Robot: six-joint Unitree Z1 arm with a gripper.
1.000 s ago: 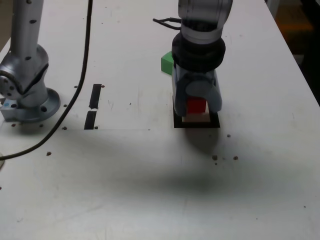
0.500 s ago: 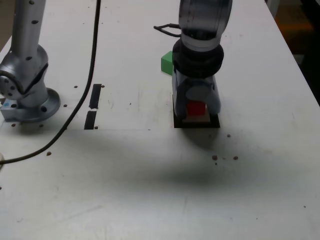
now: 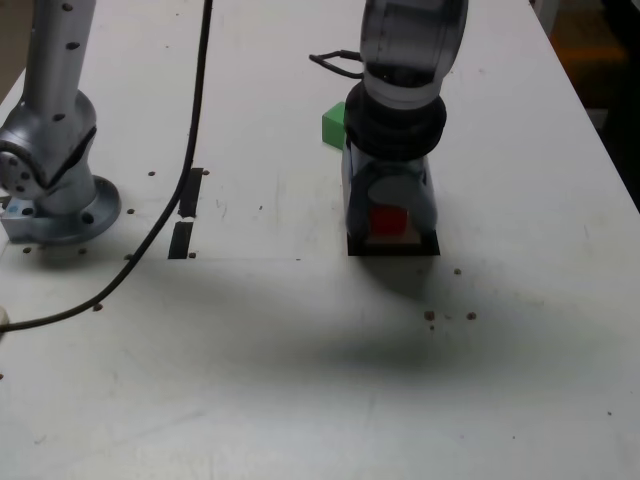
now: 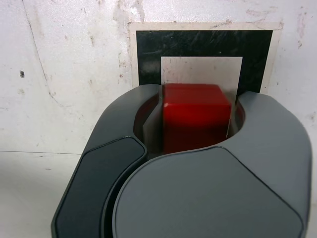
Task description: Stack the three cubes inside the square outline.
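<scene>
Red cube (image 4: pixel 195 119): between the jaws, over the square outline; height above the table unclear, lower part hidden.
Gripper (image 4: pixel 198 106): pointing down, fingers either side of red cube; one finger right by its side, narrow gap showing at the other; cannot tell if gripping or loose.
Square outline (image 4: pixel 198 43): black frame, white centre, flat on table, partly covered by gripper; near edge shows below red cube in exterior view.
Green cube (image 3: pixel 333 128): on table, outside outline, beyond it in exterior view; right part hidden behind arm.
Arm (image 3: pixel 412 45): comes in from top of exterior view, black band above gripper, small dark wire loop on its left there.
Tape strips (image 3: pixel 190 192): two, short, black, end to end, exterior view's left of outline.
Cable (image 3: pixel 192 150): dark, curves down across the strips.
Metal stand (image 3: pixel 66 210): grey, round foot, exterior view's left.
Table (image 3: pixel 300 380): white, scuffed, brown specks.
</scene>
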